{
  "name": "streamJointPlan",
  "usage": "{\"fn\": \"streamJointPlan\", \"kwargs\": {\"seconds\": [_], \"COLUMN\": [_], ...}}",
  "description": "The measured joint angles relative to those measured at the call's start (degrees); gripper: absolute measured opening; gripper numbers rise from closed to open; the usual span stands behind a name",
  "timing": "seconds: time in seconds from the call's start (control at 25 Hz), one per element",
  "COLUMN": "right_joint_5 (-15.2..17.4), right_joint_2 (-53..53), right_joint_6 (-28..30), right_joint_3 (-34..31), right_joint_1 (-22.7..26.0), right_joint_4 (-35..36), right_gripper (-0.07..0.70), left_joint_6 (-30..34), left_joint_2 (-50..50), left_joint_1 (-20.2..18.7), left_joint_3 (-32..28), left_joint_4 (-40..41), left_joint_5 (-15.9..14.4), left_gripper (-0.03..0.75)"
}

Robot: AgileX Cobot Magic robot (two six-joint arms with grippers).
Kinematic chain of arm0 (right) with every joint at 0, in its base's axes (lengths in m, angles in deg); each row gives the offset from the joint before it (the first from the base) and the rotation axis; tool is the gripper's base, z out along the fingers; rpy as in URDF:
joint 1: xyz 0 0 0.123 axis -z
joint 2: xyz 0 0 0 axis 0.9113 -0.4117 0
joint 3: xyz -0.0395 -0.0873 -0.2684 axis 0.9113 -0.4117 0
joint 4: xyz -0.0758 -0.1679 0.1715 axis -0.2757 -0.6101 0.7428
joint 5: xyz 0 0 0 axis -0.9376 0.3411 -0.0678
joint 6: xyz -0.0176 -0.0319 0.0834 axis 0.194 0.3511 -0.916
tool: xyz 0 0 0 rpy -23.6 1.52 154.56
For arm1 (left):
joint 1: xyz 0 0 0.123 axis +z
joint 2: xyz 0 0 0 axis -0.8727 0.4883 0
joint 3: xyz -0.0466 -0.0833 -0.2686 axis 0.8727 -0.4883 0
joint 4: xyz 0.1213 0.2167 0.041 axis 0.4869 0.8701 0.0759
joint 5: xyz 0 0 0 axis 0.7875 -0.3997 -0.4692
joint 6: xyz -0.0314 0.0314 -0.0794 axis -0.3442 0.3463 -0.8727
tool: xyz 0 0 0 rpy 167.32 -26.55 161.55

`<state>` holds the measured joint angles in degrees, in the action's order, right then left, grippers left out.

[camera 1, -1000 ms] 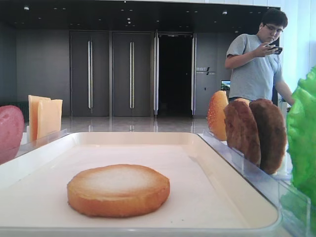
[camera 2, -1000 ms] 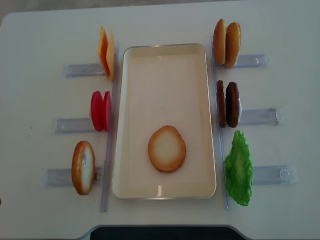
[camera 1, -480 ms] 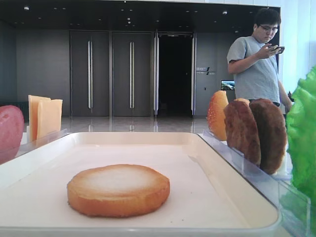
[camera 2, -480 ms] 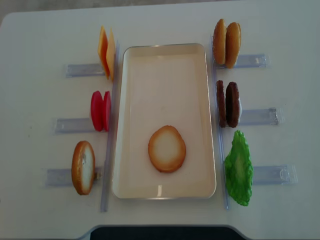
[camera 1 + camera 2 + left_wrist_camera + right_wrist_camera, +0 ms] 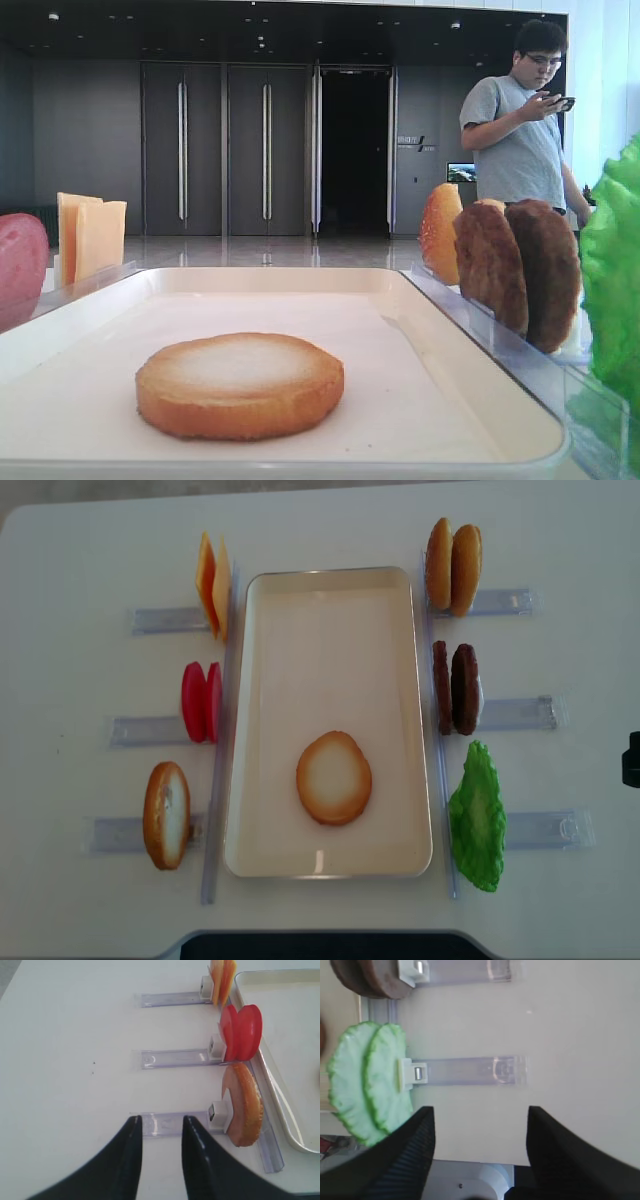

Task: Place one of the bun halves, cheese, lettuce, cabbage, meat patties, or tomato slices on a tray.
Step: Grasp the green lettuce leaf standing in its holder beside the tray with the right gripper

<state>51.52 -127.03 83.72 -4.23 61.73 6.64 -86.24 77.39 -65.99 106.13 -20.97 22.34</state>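
One bun half [image 5: 334, 777] lies flat in the cream tray [image 5: 330, 620], towards its near end. Another bun half [image 5: 245, 1105] stands upright in a clear holder left of the tray. The cheese [image 5: 212, 585] and tomato slices [image 5: 201, 701] stand further along that left side. On the right stand the meat patties [image 5: 456, 688] and the lettuce [image 5: 367, 1080]. My right gripper [image 5: 480, 1110] is open and empty over bare table beside the lettuce's holder. My left gripper [image 5: 161, 1120] hangs part open and empty, short of the left bun's holder. Cabbage is not in view.
Two golden-brown discs [image 5: 453, 565] stand in a holder at the far right. Clear plastic holders [image 5: 545, 828] stick out on both sides of the tray. A man [image 5: 520, 130] stands behind the table looking at a phone.
A dark part of the right gripper has come into the top view at its right edge. The man in the background has shifted a little. The food has not moved.
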Motion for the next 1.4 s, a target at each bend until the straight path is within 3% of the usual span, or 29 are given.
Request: {"fn": "streamJointPlan", "kwargs": {"seconds": [0.16,0.56,0.8,1.4], "right_joint_5": [0.0,0.0,-3.2,-6.2], "right_joint_2": [0.0,-3.3,-9.7,-20.3], "right_joint_6": [-0.8,-12.7,-17.3,-18.6], "right_joint_3": [0.0,2.2,5.8,6.8], "right_joint_1": [-3.8,-21.3,-29.1,-30.3], "right_joint_4": [0.9,0.2,-2.7,-3.7], "right_gripper": [0.419,0.419,0.419,0.419], "left_joint_6": [0.0,0.0,0.0,0.0], "left_joint_2": [0.0,0.0,0.0,0.0], "left_joint_1": [0.0,0.0,0.0,0.0], "left_joint_3": [0.0,0.0,0.0,0.0], "left_joint_4": [0.0,0.0,0.0,0.0], "left_joint_5": [0.0,0.0,0.0,0.0], "left_gripper": [0.21,0.186,0.166,0.162]}}
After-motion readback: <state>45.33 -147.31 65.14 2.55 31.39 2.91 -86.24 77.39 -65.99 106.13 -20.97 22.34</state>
